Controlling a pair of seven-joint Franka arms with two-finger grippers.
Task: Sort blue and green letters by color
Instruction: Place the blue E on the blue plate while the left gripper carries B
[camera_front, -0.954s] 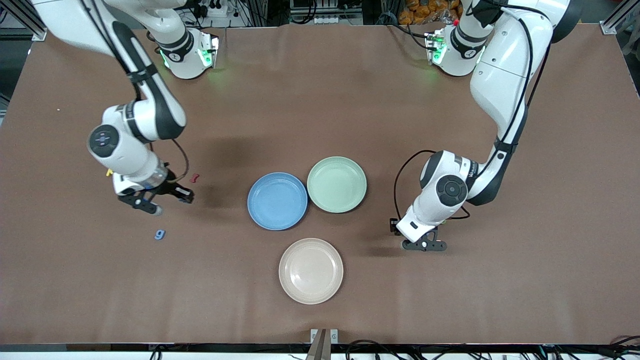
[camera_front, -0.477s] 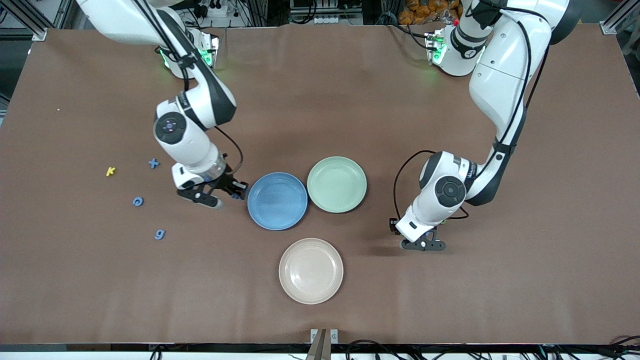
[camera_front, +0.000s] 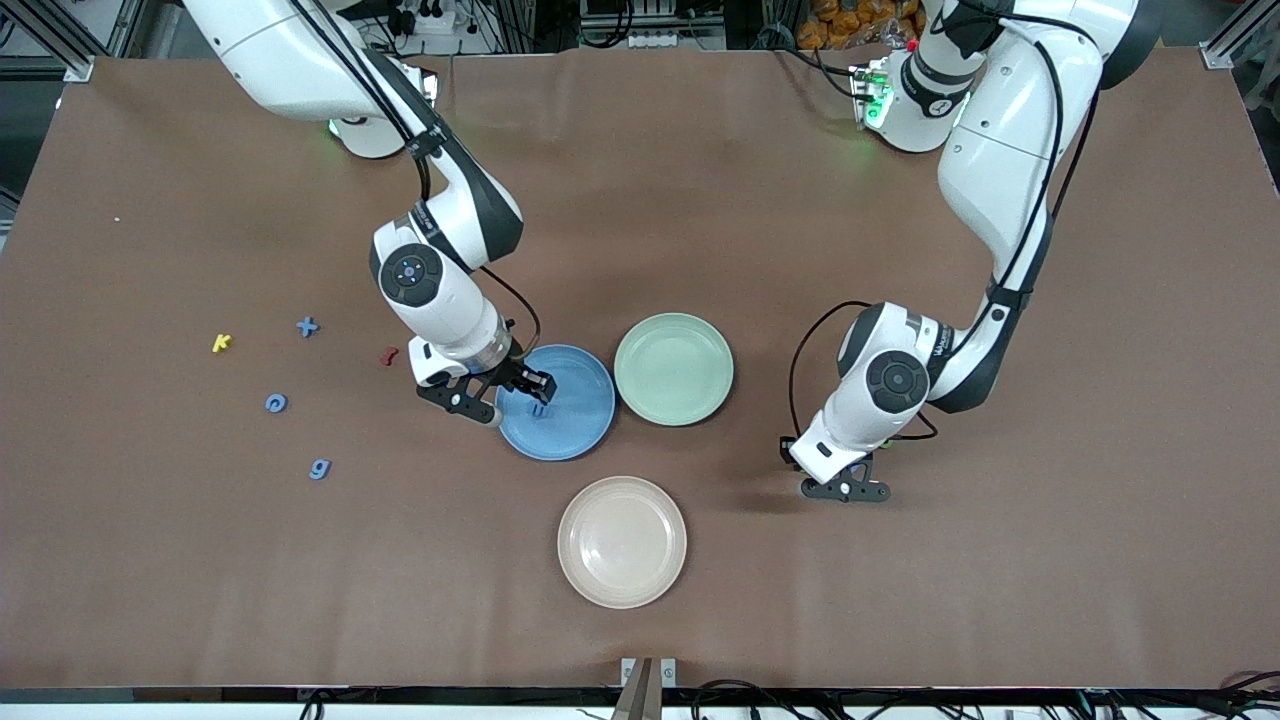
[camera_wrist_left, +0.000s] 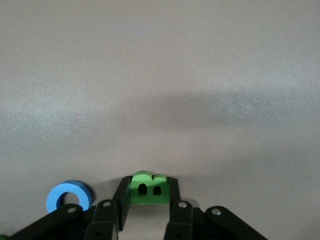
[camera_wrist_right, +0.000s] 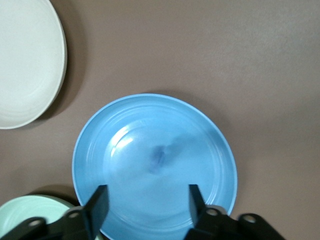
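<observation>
My right gripper (camera_front: 515, 398) hangs open over the blue plate (camera_front: 580, 425), at the rim toward the right arm's end. A small blue letter (camera_front: 541, 409) lies in that plate under it; the right wrist view shows it blurred (camera_wrist_right: 160, 157) between the spread fingers (camera_wrist_right: 100, 200). A blue plus (camera_front: 307, 326), blue o (camera_front: 276, 403) and blue g (camera_front: 319, 468) lie on the table toward the right arm's end. My left gripper (camera_front: 848, 490) is low at the table beside the green plate (camera_front: 674, 369). In the left wrist view it is shut on a green B (camera_wrist_left: 147, 189).
A cream plate (camera_front: 622, 541) lies nearest the front camera. A yellow k (camera_front: 221, 343) and a small red piece (camera_front: 389, 355) lie among the blue letters. A blue ring-shaped piece (camera_wrist_left: 70, 198) lies beside the left gripper's fingers.
My right arm carried a blue letter from the loose pieces to over the blue plate and opened; the letter now lies in the plate. The left arm has barely moved.
</observation>
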